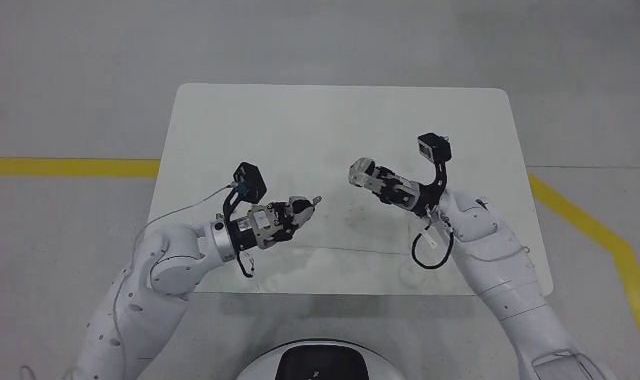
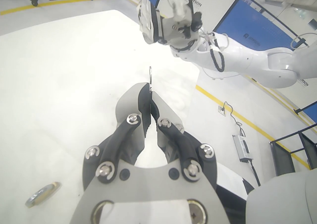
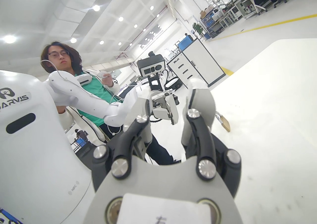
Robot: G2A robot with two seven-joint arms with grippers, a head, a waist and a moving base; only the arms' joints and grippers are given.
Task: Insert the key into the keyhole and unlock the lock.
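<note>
Silver flat metal key (image 2: 150, 75): pinched edge-on between the black pads of the left gripper (image 2: 150, 87). Its end sticks out past the tips toward the other arm, off the table surface. In the top view it shows as a thin sliver (image 1: 316, 199) at the gripper's tip.
Left gripper jaws: clamped tight on the key, no gap between the pads.
Left gripper position: left of table centre, toward the near edge (image 1: 305, 208), raised above the surface.
Right gripper (image 3: 172, 93): jaws partly open, nothing between them.
Right gripper position: right of centre, slightly farther back than the left one (image 1: 358, 170). It faces the left gripper with a gap between the two.
Brass padlock with silver shackle (image 3: 223, 122): lies on the table, just past the right gripper's finger in the right wrist view. It is apart from the key, and I can't tell where the keyhole faces.
White rectangular table (image 1: 250, 120): both arms work over its near half.
Floor: grey, with a yellow tape line (image 1: 70, 166) left of the table.
</note>
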